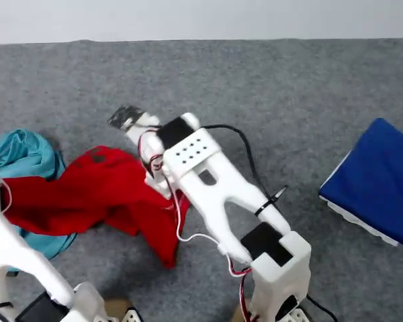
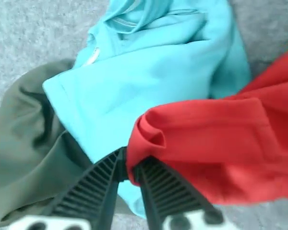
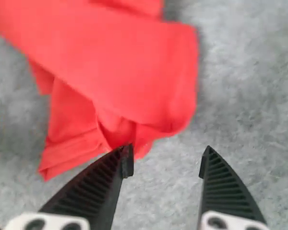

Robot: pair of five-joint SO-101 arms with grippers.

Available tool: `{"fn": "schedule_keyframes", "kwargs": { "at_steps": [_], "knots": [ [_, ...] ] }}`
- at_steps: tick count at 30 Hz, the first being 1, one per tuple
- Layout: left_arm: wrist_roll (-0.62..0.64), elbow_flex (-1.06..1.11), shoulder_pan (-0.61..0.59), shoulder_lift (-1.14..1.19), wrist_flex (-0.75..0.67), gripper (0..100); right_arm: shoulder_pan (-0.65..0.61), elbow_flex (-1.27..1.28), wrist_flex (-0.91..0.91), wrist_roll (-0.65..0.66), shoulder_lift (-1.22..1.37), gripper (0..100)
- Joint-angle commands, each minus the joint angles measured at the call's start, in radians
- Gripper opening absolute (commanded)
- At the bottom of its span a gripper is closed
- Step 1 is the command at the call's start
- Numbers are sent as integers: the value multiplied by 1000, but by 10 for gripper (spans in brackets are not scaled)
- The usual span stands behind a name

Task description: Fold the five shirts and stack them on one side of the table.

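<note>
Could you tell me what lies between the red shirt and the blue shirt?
High view: the right arm and bare grey table lie between red shirt and blue shirt.

Blue shirt [image 1: 376, 178] partly beyond edge

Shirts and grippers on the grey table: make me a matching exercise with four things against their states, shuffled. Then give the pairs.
Things
1. crumpled red cloth shirt
2. folded dark blue shirt
3. rumpled turquoise shirt
4. right gripper

States
A. open
B. lying against an olive green shirt
C. pinched by the left gripper
D. lying apart from the other shirts, at the right edge of the high view

Pairs: 1-C, 2-D, 3-B, 4-A
</note>
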Motion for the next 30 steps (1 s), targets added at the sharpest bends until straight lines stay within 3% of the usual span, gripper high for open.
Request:
{"fn": "schedule_keyframes", "kwargs": {
  "at_steps": [1, 8, 17, 24, 30],
  "knots": [
    [-6, 25, -72, -32, -109, 5, -13, -49, 38, 2, -16, 233],
    [-61, 67, -227, -31, -226, 6, 24, -49, 44, 2, -18, 233],
    [-61, 91, -201, -32, -221, 6, -85, -49, -42, -2, -10, 233],
    [-61, 117, -172, -34, -219, 6, -96, -51, -236, -57, 41, 233],
    [-61, 137, -135, -34, -221, 6, -111, -170, -260, -61, 171, 233]
  ]
}}
